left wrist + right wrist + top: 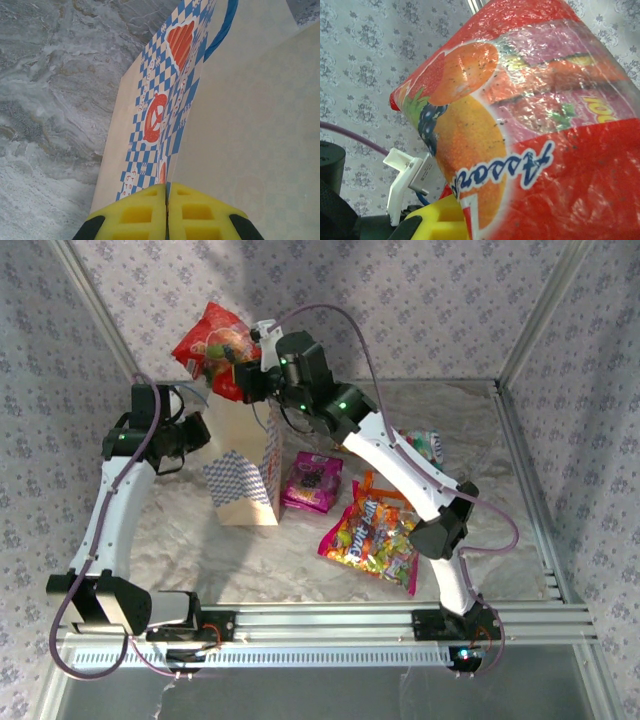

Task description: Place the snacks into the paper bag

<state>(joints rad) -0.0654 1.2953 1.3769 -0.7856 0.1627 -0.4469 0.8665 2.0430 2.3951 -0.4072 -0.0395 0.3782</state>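
The cream paper bag (243,476) with its blue-and-white checkered band stands upright at the table's left centre. My left gripper (197,430) is shut on the bag's (245,125) upper edge, and its yellow pads (135,212) pinch the paper between them. My right gripper (246,375) is shut on the red snack packet (213,347) and holds it in the air above the bag's back. This red packet (555,145) covers most of the right wrist view, beside one yellow finger (437,220). A purple packet (312,482), a multicoloured packet (373,536) and a teal-white packet (428,445) lie on the table.
An orange packet edge (368,483) sticks out behind the multicoloured one. The metal frame rail (330,625) runs along the near edge and patterned walls close off the back and sides. The left arm's white link (118,502) stands left of the bag.
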